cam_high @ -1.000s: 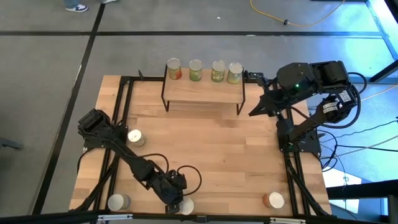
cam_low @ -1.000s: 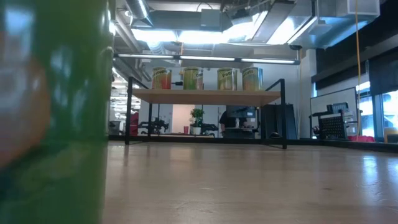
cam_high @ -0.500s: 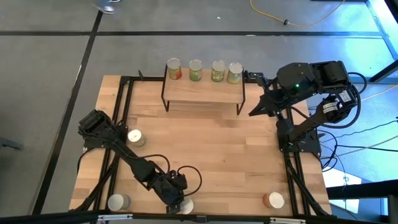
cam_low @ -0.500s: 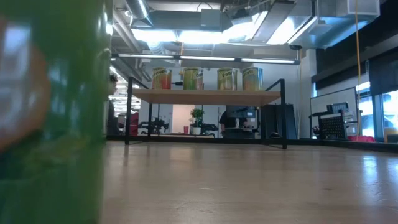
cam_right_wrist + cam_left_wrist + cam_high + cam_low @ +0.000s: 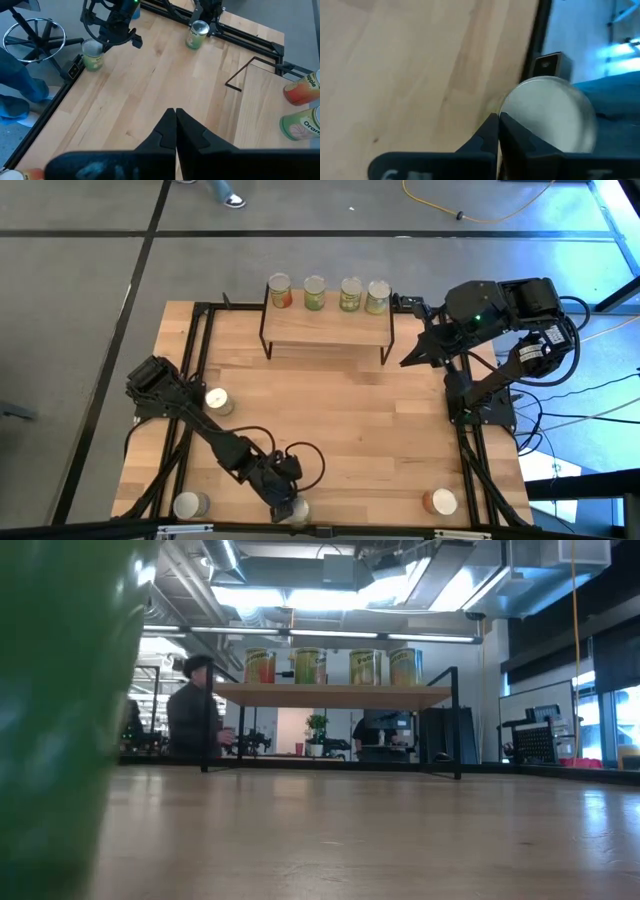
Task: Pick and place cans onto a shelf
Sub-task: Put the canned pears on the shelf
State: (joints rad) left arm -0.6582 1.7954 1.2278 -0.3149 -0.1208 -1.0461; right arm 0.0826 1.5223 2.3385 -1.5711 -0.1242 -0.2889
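Note:
Four cans [image 5: 315,292] stand in a row on the shelf's [image 5: 325,330] light wood top at the table's far side. Three more cans stand on the table: at the left [image 5: 218,401], at the near left [image 5: 190,505] and at the near right [image 5: 440,502]. A green can [image 5: 299,510] with a silvery top [image 5: 547,117] is at the near edge and fills the low view's left side [image 5: 60,720], leaning. My left gripper [image 5: 284,503] is shut right beside it. My right gripper [image 5: 410,362] is shut and empty, raised to the right of the shelf. My left gripper's shut fingertips [image 5: 496,122] meet the green can at the rim of its top [image 5: 507,107], coming from above and pointing down beside it. The can's bottom is on the table and it leans. Whether the tips press on it, I cannot tell.
Black metal rails [image 5: 195,380] run along the table's left and right sides. The middle of the wooden tabletop [image 5: 340,420] is bare. A person [image 5: 195,710] stands in the room behind the table. A black cable [image 5: 305,465] loops by my left arm.
The green can at the near edge has shifted toward the table's left and now leans, as the low view shows. My left gripper has edged over more of the can. A person has walked into the low view behind the table.

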